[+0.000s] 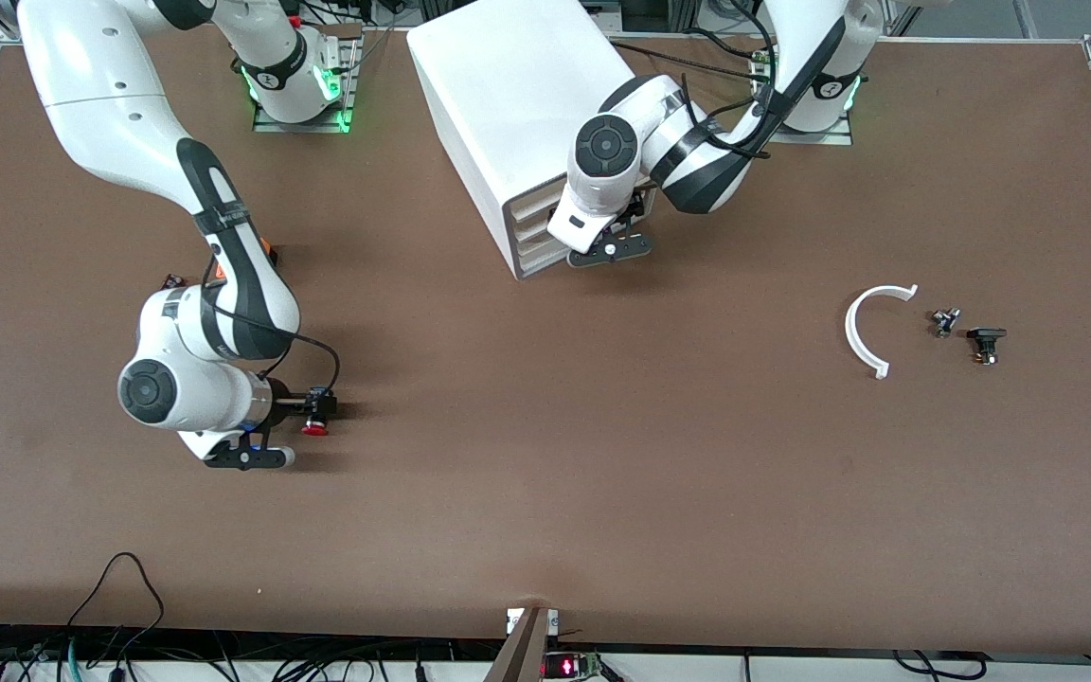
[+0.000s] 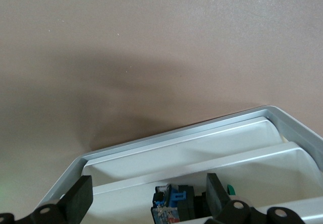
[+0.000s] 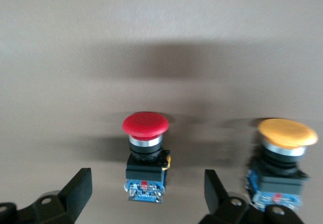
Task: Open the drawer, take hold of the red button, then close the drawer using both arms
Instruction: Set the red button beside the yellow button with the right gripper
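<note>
The button (image 1: 315, 426), with a red mushroom cap and a black-and-blue body, lies on the brown table toward the right arm's end. In the right wrist view the button (image 3: 145, 153) sits between my right gripper's (image 3: 147, 172) open fingers, which do not touch it. The right gripper (image 1: 311, 413) is low at the button. The white cabinet (image 1: 508, 104) stands between the arms' bases. My left gripper (image 1: 602, 248) is open at its drawer fronts. In the left wrist view the middle drawer (image 2: 131, 193) shows a black-and-blue part (image 2: 174, 204) inside, between the left gripper's (image 2: 147, 179) fingers.
A button with an orange cap (image 3: 286, 133) stands beside the red one. An orange item (image 1: 267, 250) and a small dark item (image 1: 172, 280) lie by the right arm. A white curved strip (image 1: 856, 332) and two small dark parts (image 1: 945, 322) (image 1: 986, 343) lie toward the left arm's end.
</note>
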`<state>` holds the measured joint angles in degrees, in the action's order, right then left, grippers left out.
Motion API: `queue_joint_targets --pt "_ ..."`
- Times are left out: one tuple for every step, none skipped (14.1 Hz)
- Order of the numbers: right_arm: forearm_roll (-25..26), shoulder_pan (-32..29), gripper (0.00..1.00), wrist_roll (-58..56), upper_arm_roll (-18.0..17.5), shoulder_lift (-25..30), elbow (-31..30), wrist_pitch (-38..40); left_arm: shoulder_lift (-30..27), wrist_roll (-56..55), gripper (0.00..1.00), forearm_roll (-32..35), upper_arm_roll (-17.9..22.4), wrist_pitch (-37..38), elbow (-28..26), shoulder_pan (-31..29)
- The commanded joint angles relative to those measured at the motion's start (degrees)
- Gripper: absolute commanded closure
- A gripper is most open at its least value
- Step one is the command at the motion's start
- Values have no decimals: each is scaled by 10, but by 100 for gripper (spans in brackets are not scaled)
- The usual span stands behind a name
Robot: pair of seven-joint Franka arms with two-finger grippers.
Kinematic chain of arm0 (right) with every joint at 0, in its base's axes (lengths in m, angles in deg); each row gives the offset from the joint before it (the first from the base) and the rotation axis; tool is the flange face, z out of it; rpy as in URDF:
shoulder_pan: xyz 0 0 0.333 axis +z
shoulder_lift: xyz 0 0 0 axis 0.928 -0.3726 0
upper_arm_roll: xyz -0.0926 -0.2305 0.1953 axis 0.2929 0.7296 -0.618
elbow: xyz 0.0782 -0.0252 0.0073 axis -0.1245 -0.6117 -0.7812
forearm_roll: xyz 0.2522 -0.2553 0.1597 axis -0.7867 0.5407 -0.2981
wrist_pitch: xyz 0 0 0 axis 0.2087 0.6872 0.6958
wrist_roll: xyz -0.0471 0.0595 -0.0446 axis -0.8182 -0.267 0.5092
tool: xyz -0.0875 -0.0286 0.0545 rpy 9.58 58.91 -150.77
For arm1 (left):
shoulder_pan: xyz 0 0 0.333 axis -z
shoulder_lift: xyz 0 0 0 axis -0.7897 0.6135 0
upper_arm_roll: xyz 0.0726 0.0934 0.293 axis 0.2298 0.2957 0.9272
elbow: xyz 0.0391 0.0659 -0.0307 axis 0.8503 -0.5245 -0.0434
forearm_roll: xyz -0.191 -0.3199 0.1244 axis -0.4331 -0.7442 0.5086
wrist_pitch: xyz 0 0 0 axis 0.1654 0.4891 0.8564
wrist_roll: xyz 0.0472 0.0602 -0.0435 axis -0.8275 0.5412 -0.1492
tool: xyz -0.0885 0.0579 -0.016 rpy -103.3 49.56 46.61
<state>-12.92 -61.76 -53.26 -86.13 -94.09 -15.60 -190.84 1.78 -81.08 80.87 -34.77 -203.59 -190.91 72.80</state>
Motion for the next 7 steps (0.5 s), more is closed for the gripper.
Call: queue_joint_targets --pt "0 -3 0 -8 22 54 -17 27 -18 -4 1 -13 -5 5 -14 -6" --pt "0 -3 0 -10 31 70 -19 34 -22 2 1 -13 -5 15 -10 -7" --pt "0 -3 0 -11 35 82 -20 40 -29 6 1 -7 -3 31 -4 -10" --pt "0 -2 0 -10 44 97 -21 53 -36 8 1 -5 2 42 6 -13" --pt "1 -2 0 -11 47 115 -22 70 -40 9 1 -3 3 53 15 -26" --pt "1 -3 0 -10 48 132 -23 88 -42 23 1 2 1 60 28 -39" --pt "1 -3 0 -10 50 152 -25 109 -43 65 1 14 1 73 40 -54"
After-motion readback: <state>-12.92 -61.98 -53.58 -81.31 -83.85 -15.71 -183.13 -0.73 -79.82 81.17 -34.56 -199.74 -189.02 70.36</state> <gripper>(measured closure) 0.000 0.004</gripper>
